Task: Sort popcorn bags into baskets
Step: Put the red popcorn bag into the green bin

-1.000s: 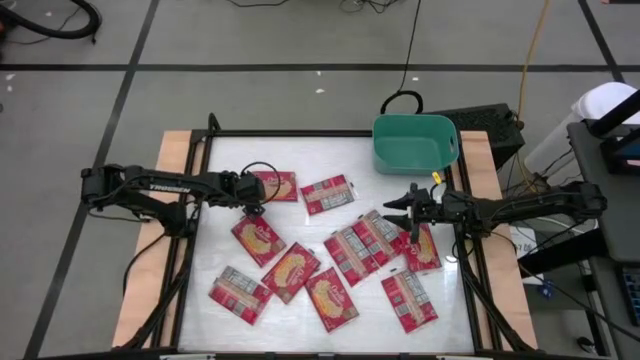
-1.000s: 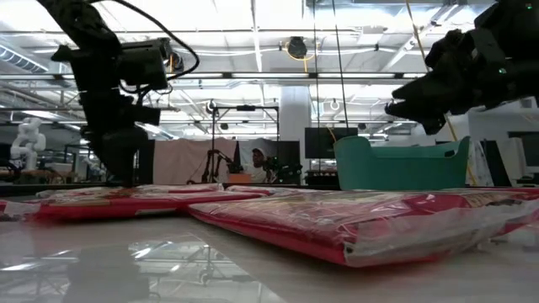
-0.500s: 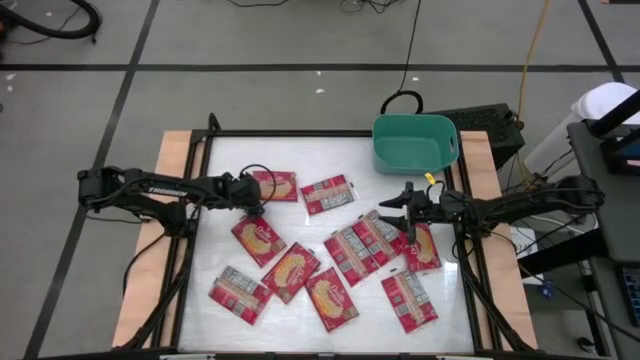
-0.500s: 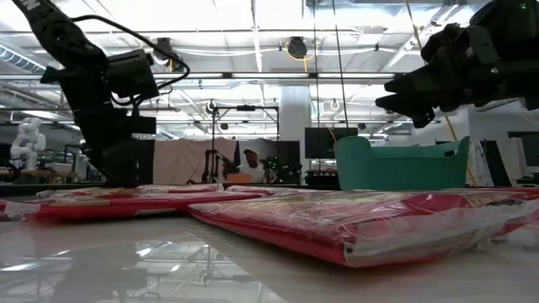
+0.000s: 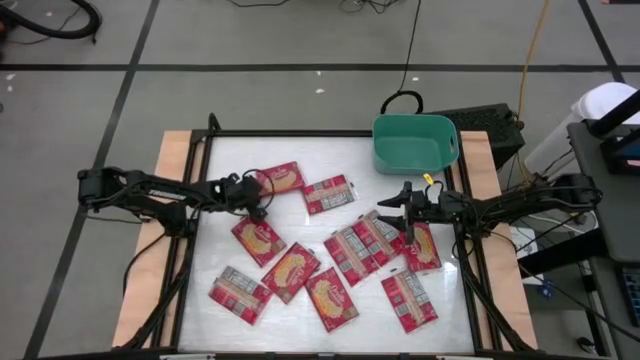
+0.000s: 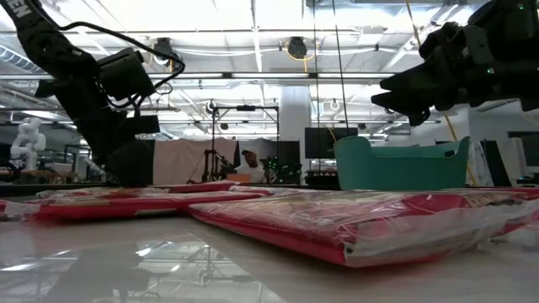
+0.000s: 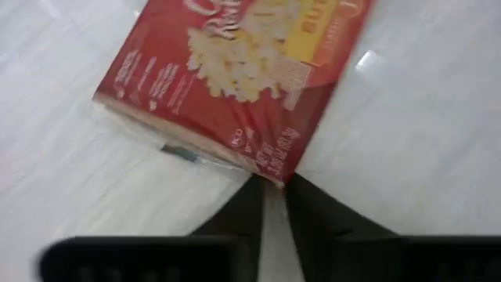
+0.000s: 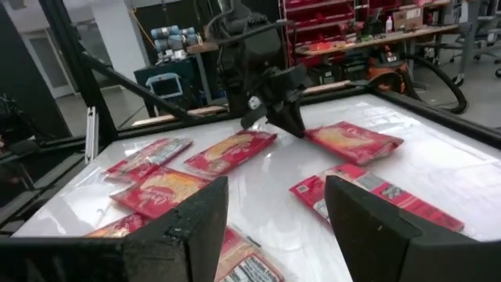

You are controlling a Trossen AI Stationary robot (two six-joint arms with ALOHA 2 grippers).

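**Left jaws closing at the corner of a red packet**

The popcorn bags (image 5: 330,255) are flat, rectangular red packets with a glossy plastic skin. They lie scattered on the smooth white bench (image 5: 225,160), most of them around its centre and toward 6 o'clock, and some overlap each other. Several show a yellow-tan popcorn picture, others a grey-white printed panel.

One packet (image 5: 283,179) lies toward 11 o'clock. In the left wrist view its red corner (image 7: 270,168) sits at the tips of the two dark fingers, which are nearly together. So the left gripper (image 5: 254,196) is closing at this packet, low on the bench at about 10 o'clock.

The basket (image 5: 415,143) is a teal-green plastic tub with rounded corners and a rim. It stands at about 1 o'clock, on the far edge of the bench.

The right gripper (image 5: 397,210) is at 3 o'clock, above the packets there, its jaws released and half open, holding nothing.
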